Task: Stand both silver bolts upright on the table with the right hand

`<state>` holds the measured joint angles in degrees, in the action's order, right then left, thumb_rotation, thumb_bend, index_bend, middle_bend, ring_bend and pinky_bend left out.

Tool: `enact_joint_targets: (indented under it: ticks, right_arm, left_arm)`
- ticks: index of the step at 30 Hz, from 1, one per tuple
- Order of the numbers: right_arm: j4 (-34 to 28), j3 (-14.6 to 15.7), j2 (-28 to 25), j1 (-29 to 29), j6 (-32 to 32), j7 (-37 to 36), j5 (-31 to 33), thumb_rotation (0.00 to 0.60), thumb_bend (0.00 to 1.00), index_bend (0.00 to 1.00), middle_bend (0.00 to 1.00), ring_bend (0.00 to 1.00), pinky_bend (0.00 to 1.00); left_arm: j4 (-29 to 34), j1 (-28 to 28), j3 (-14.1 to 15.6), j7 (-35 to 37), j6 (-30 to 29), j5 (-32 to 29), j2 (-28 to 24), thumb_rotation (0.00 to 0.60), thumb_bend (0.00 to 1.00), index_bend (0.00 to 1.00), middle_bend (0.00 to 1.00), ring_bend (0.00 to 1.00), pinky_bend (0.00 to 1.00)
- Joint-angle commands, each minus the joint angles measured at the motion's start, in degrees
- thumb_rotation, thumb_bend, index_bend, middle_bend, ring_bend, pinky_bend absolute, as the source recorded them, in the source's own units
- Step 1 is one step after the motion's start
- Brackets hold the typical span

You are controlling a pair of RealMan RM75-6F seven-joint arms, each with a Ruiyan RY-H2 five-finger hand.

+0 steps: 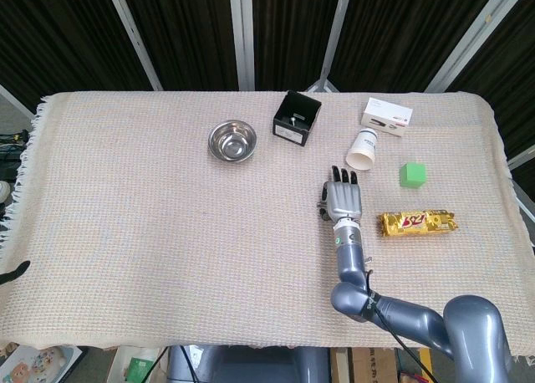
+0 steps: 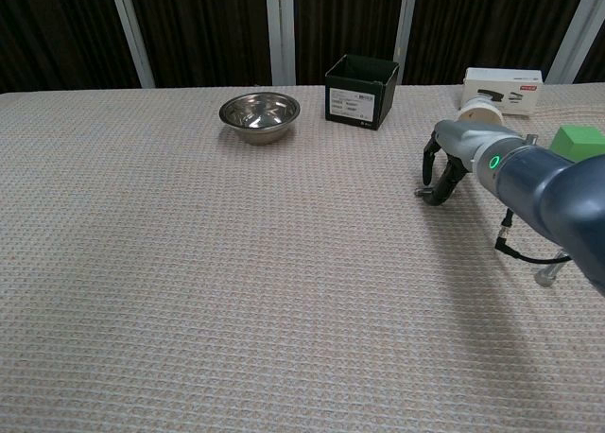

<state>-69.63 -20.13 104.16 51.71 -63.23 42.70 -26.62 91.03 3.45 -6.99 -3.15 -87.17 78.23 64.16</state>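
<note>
My right hand (image 1: 343, 197) rests palm down on the table (image 1: 134, 224). My fingers (image 2: 440, 173) curl down to the cloth. A small silver bit (image 2: 422, 195) sits at their tips, maybe a bolt. I cannot tell if I hold it or which way it points. There is lots of bare cloth on my left. The cup (image 1: 364, 148), green block (image 1: 413, 175) and snack bar (image 1: 420, 223) are near on my right.
</note>
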Motion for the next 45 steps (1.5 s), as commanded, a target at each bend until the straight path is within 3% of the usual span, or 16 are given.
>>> enact_joint_targets:
  ticks: [1, 45]
  right_arm:
    - [-0.02, -0.08, 0.02, -0.11, 0.27, 0.11, 0.01, 0.6, 0.31, 0.54, 0.06, 0.0, 0.0]
    - [0.62, -1.14, 0.66, 0.02, 1.27, 3.32, 1.23, 0.6, 0.32, 0.61, 0.06, 0.0, 0.0]
  left_arm:
    - [0.02, -0.02, -0.02, -0.02, -0.03, -0.05, 0.01, 0.6, 0.01, 0.1, 0.02, 0.0, 0.0]
    - [0.07, 0.02, -0.03, -0.45, -0.07, -0.06, 0.11, 0.6, 0.01, 0.11, 0.02, 0.0, 0.0]
